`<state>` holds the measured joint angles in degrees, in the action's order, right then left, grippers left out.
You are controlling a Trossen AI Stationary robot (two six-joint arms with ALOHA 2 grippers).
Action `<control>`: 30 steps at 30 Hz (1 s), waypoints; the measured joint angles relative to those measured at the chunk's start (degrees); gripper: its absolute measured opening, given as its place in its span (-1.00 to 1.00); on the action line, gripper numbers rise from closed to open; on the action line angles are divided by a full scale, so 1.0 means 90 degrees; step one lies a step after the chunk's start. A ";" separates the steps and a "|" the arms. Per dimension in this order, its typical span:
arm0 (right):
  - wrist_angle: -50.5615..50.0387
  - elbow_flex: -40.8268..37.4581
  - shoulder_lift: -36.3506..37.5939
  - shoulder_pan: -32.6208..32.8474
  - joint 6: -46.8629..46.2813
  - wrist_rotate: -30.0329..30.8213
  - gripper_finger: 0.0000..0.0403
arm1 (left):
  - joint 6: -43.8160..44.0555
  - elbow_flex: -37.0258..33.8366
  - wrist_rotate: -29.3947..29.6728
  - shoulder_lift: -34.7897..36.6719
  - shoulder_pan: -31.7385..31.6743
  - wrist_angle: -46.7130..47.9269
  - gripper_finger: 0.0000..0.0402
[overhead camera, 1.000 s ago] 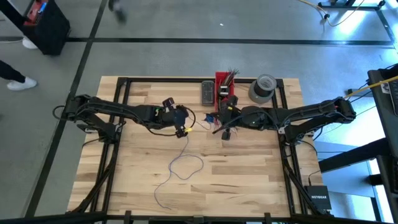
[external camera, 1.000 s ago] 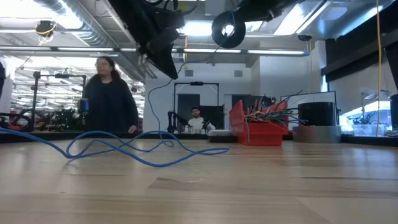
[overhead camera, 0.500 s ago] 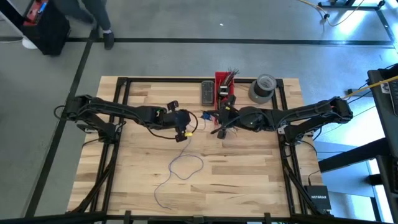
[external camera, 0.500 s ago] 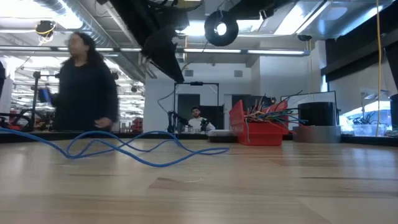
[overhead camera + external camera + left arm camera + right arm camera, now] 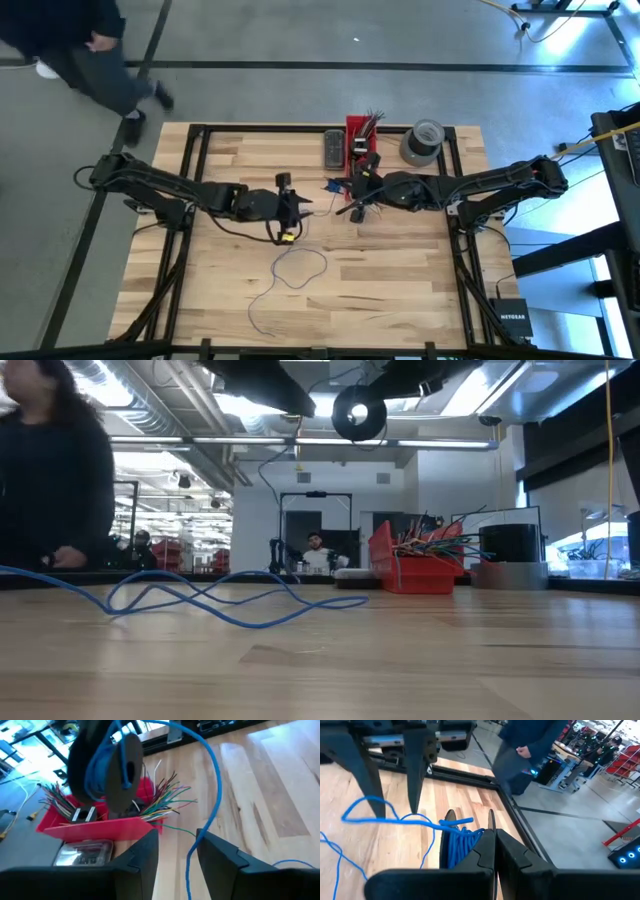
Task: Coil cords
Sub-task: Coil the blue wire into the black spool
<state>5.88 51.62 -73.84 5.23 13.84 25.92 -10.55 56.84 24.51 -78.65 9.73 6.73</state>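
Two arms meet above the table (image 5: 400,290): our left gripper (image 5: 177,852) is open around the blue cord (image 5: 216,785), our right gripper (image 5: 495,851) is closed by the coil (image 5: 460,842).

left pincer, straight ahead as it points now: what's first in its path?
Probably the black spool wound with blue cord, held by the right pincer. The left pincer is open, cord running between its fingers. Depth unclear.
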 joint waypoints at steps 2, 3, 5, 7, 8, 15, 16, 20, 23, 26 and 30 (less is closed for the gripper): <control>-0.0015 0.0000 -0.0015 0.0000 -0.0002 0.0006 -0.96 | 0.0158 -0.0017 0.0000 0.0000 -0.0038 -0.0015 -0.37; 0.0012 0.0000 -0.0024 0.0000 -0.0004 0.0004 -0.96 | 0.0267 -0.0020 -0.0006 0.0000 -0.0059 0.0016 -0.37; -0.0016 0.0000 -0.0032 0.0000 -0.0004 0.0001 -0.96 | 0.0470 -0.0022 -0.0292 -0.0074 -0.0132 0.0011 -0.37; -0.0002 0.0000 -0.0032 0.0000 -0.0004 0.0001 -0.96 | 0.0597 -0.0019 -0.0907 -0.0256 -0.0212 0.0001 -0.37; 0.0009 0.0000 -0.0032 0.0000 -0.0004 0.0002 -0.96 | 0.0619 -0.0019 -0.1159 -0.0384 -0.0237 -0.0030 -0.37; -0.0021 0.0000 -0.0032 0.0000 -0.0008 0.0001 -0.96 | 0.0670 0.0648 -0.0681 -0.0930 -0.0283 0.1581 -0.37; -0.0062 0.0000 -0.0032 0.0000 -0.0011 0.0001 -0.96 | 0.0924 0.0824 -0.0396 -0.0925 -0.0244 0.2078 -0.37; -0.0040 0.0000 -0.0034 0.0000 -0.0014 0.0001 -0.96 | 0.1869 0.1413 0.0010 -0.0789 0.0008 0.3479 -0.37; -0.0072 0.0000 -0.0034 0.0000 -0.0020 0.0001 -0.96 | 0.2065 0.1506 0.0522 -0.0651 0.0344 0.3690 -0.37; -0.0154 0.0000 -0.0034 0.0000 -0.0119 0.0000 -0.96 | 0.1898 0.1494 0.1511 -0.0598 0.0613 0.3615 -0.37; -0.0170 0.0000 -0.0034 0.0000 -0.0179 -0.0001 -0.96 | 0.1264 0.1317 0.1742 -0.0557 0.0718 0.2407 -0.37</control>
<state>4.35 51.62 -74.15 5.23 12.23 25.91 0.83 68.69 40.19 -83.67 16.19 28.39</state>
